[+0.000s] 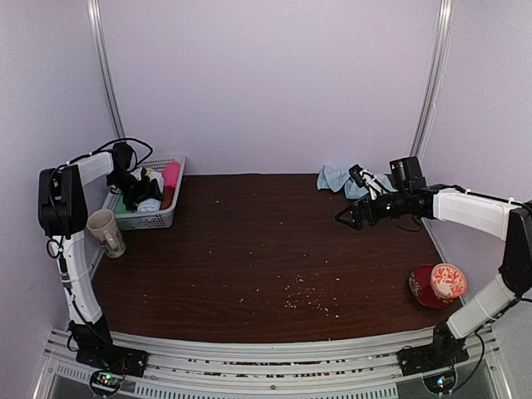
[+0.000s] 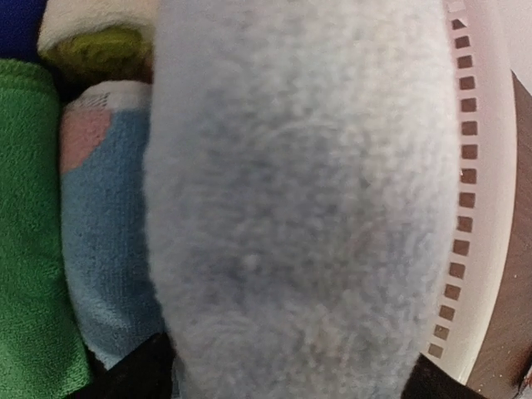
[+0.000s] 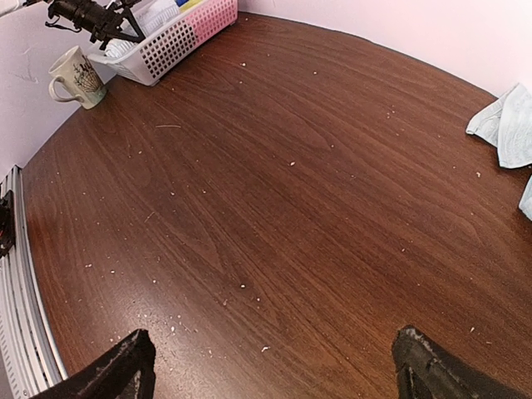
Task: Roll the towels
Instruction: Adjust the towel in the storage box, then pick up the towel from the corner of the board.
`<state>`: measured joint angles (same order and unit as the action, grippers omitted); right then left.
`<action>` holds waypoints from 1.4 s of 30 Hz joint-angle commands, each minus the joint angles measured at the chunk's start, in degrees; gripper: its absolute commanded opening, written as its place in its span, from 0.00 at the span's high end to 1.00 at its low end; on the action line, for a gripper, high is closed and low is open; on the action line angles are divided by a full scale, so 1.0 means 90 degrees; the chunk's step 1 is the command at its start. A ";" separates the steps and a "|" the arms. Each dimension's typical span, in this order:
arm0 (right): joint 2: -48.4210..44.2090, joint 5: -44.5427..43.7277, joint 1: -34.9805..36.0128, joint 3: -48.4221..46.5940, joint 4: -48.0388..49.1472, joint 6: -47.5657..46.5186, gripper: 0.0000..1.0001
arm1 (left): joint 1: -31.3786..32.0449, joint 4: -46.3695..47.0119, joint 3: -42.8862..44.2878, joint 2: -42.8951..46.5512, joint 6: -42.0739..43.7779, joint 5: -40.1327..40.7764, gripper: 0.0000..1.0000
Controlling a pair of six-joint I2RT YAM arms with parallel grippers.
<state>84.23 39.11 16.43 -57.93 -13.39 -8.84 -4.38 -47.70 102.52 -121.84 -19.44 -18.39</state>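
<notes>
Left end effector [image 1: 141, 189]: positioned inside the white perforated basket [image 1: 151, 219] at the far left corner of the bench [image 1: 266, 249]. In the left wrist view, a rolled towel [image 2: 299, 208], pale grey-blue and plain, lies lengthwise between the two dark fingers [image 2: 133, 370], of which only the tips show at the lower edge. Whether the fingers press on the roll or stand clear of it cannot be told. Beside the roll lie a green roll [image 2: 29, 249] and a light-blue roll with a pink patch [image 2: 104, 249]; the basket wall runs along the other side. The top view also shows a pink roll [image 1: 170, 174] in the basket.

Right end effector [image 1: 347, 216]: released, fingers [image 3: 125, 370] spread wide with nothing between them, raised above bare bench surface at the far right.

A loose towel [image 1: 335, 177], pale blue and crumpled, lies on the bench by the back wall, just behind the right end effector.

A mug [image 1: 105, 233] stands on the bench, just in front of the basket. It carries a dark print; the print is too small to read. A red plate [image 1: 420, 289] with a red-and-white patterned cup [image 1: 449, 280] sits at the near right. Pale crumbs [image 1: 303, 295] are scattered over the bench.
</notes>
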 commanded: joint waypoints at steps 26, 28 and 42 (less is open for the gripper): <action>-0.0072 -0.0120 0.0050 -0.0184 -0.0007 -0.0097 0.00 | 0.0027 0.0701 0.0982 0.0577 0.0092 0.1653 0.14; -0.0053 -0.0128 0.0049 -0.0179 -0.0007 -0.0103 0.00 | 0.0019 0.0739 0.1073 0.0465 0.0106 0.1724 0.23; 0.0066 -0.0154 0.0050 -0.0204 -0.0026 -0.0131 0.00 | 0.0045 0.1079 0.1068 -0.0465 0.0192 0.1831 0.30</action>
<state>84.25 38.68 16.53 -57.93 -13.54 -9.30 -4.38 -41.06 111.96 -123.42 -18.52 -2.96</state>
